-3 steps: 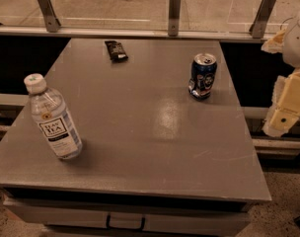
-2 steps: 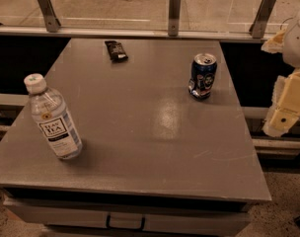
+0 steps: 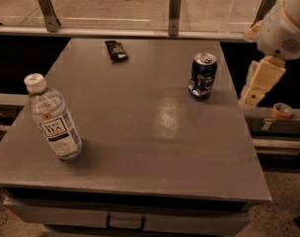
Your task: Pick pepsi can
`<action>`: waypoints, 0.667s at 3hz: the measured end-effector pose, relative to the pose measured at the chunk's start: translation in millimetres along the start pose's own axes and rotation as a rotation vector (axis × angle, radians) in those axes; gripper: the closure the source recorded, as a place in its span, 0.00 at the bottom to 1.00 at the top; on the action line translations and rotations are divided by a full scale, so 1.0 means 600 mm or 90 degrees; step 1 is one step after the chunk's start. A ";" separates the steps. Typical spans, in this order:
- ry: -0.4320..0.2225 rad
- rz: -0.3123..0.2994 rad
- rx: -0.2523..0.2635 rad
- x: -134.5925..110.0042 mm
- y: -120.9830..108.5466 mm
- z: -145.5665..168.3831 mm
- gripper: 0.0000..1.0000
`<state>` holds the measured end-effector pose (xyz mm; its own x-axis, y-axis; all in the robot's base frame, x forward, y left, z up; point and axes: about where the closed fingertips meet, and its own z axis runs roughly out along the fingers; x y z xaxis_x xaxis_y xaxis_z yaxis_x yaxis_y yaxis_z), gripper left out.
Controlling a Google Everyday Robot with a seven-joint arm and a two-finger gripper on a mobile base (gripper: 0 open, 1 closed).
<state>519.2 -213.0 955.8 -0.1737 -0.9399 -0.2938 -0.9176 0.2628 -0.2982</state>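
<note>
The pepsi can [image 3: 203, 76] stands upright near the right edge of the grey table [image 3: 140, 132]. It is dark blue with a silver top and a round logo. My gripper [image 3: 260, 84] hangs off the table's right side, cream-coloured, a little to the right of the can and about level with it. It does not touch the can and holds nothing that I can see. The white arm [image 3: 285, 26] rises above it at the top right.
A clear tea bottle [image 3: 54, 118] with a white cap stands at the table's front left. A small dark packet [image 3: 116, 50] lies at the back. A glass rail with metal posts [image 3: 174, 6] runs behind the table. A tape roll [image 3: 281, 111] sits on a ledge at the right.
My gripper has moved left, closer to the pepsi can. The can, bottle and packet have not moved.
</note>
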 end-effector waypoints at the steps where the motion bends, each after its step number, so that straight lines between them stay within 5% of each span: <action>1: -0.055 0.037 -0.011 -0.011 -0.046 0.059 0.00; 2: -0.119 0.066 -0.035 -0.044 -0.070 0.119 0.00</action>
<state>587.9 -183.9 911.5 -0.2041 -0.8500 -0.4856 -0.9173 0.3393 -0.2083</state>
